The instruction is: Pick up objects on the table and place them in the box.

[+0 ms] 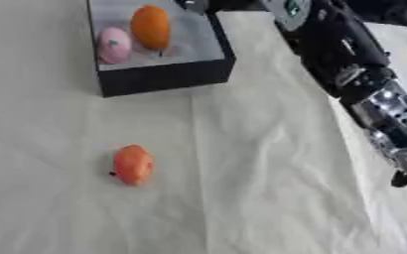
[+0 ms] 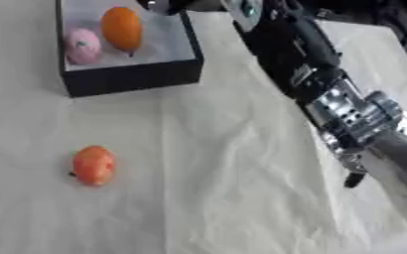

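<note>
Left eye view shows a black rectangular box (image 1: 164,74) with a pale grey floor standing at the far side of the surface (image 1: 268,208), which is covered by a creased off-white cloth. Inside the box lie two things side by side: a pink rounded fruit-like object (image 1: 114,44) on the left and an orange oval fruit-like object (image 1: 151,27) just to its right, apparently touching or nearly so. Out on the cloth, well apart from the box and nearer the camera, a reddish-orange rounded fruit-like object (image 1: 132,164) with a small dark stub at one end lies alone.

From the upper right, the robot's black and silver right arm (image 2: 328,94) reaches down along the right side of the surface. At its lower end the right hand (image 2: 353,171) shows only as a silver wrist part and one dark finger tip above the cloth; whether its fingers are spread or curled I cannot tell. It touches none of the objects.
</note>
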You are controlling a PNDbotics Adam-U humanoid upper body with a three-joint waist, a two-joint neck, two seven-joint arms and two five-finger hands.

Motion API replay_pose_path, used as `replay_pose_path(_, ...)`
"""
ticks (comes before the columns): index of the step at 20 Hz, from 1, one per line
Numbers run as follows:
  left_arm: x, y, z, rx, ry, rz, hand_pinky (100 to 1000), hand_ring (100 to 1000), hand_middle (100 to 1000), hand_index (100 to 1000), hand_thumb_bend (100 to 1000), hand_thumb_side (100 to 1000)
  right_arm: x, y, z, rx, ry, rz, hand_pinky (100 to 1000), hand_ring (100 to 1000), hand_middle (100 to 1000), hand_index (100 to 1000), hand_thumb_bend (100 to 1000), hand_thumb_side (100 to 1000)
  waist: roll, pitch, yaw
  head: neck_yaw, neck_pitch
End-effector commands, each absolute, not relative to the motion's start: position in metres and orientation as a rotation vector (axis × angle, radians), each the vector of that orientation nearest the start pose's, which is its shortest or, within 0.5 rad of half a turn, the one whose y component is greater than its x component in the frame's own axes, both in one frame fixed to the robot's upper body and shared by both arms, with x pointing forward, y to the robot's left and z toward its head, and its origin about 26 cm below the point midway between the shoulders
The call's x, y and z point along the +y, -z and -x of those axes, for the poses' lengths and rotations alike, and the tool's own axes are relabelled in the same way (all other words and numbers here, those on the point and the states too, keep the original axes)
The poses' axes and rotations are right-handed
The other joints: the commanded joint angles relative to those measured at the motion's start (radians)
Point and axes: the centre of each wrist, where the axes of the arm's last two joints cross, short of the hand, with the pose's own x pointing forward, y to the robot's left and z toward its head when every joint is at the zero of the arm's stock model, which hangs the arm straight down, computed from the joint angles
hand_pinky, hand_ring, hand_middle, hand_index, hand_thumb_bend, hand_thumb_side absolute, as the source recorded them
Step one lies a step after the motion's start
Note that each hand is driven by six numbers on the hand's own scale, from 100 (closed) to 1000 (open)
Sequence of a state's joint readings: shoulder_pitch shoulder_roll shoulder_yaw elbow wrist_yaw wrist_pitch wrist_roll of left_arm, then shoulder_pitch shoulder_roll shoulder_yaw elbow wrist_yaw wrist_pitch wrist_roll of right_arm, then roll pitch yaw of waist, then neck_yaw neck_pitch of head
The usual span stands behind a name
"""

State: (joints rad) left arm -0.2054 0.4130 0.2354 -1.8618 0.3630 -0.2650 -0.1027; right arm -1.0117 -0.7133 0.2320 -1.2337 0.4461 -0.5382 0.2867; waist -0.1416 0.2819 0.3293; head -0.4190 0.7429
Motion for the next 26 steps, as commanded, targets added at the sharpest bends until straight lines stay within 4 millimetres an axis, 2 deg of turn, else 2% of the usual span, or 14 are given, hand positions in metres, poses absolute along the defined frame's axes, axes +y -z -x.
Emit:
replay_pose_path(1, 0.361, -0.184, -0.294, -2.396, 0.176, -0.092, 890, 839, 784, 768, 100, 606, -0.304, -0.363, -0.398, 2.671, 1.921, -0.906, 892, 814, 779, 914, 100, 100, 0.007, -0.045, -0.01, 0.017, 0.009)
replay_pose_path(5, 0.365, -0.181, -0.292, -2.383, 0.172, -0.109, 891, 839, 784, 768, 100, 605, -0.299, -0.378, -0.346, 2.767, 1.83, -0.699, 892, 807, 773, 905, 100, 100, 0.014, -0.058, -0.035, 0.037, 0.017)
replay_pose_path(8, 0.365, -0.179, -0.292, -2.38, 0.169, -0.111, 891, 839, 784, 769, 100, 605, -0.293, -0.377, -0.313, 2.811, 1.794, -0.576, 892, 798, 765, 895, 100, 100, 0.022, -0.063, -0.052, 0.053, 0.019)
replay_pose_path(11, 0.364, -0.179, -0.293, -2.378, 0.175, -0.099, 891, 845, 784, 769, 100, 583, -0.29, -0.371, -0.291, 2.887, 1.75, -0.476, 898, 789, 755, 878, 100, 100, 0.03, -0.067, -0.064, 0.064, 0.02)
replay_pose_path(14, 0.363, -0.18, -0.294, -2.382, 0.194, -0.089, 890, 851, 786, 771, 100, 599, -0.3, -0.36, -0.284, 3.02, 1.636, -0.372, 909, 789, 756, 866, 100, 100, 0.038, -0.068, -0.077, 0.082, 0.018)
replay_pose_path(15, 0.362, -0.182, -0.294, -2.387, 0.204, -0.086, 890, 852, 787, 773, 100, 597, -0.305, -0.355, -0.284, 3.075, 1.576, -0.326, 914, 789, 754, 860, 100, 253, 0.041, -0.068, -0.081, 0.087, 0.018)
replay_pose_path(16, 0.361, -0.184, -0.295, -2.391, 0.216, -0.083, 890, 852, 787, 773, 100, 597, -0.309, -0.35, -0.284, 3.125, 1.517, -0.281, 914, 789, 754, 860, 100, 253, 0.043, -0.068, -0.084, 0.09, 0.019)
replay_pose_path(17, 0.361, -0.186, -0.295, -2.398, 0.232, -0.079, 889, 853, 788, 775, 100, 592, -0.314, -0.344, -0.284, 3.177, 1.459, -0.24, 922, 790, 753, 855, 100, 438, 0.046, -0.067, -0.088, 0.095, 0.019)
replay_pose_path(23, 0.355, -0.205, -0.299, -2.448, 0.373, -0.058, 885, 853, 791, 786, 100, 574, -0.339, -0.296, -0.284, 3.423, 1.277, -0.103, 960, 805, 761, 846, 100, 479, 0.064, -0.063, -0.105, 0.126, 0.019)
replay_pose_path(26, 0.352, -0.217, -0.301, -2.455, 0.515, -0.061, 882, 852, 790, 798, 100, 564, -0.347, -0.273, -0.281, 3.529, 1.146, -0.024, 967, 797, 743, 833, 100, 518, 0.071, -0.06, -0.11, 0.138, 0.019)
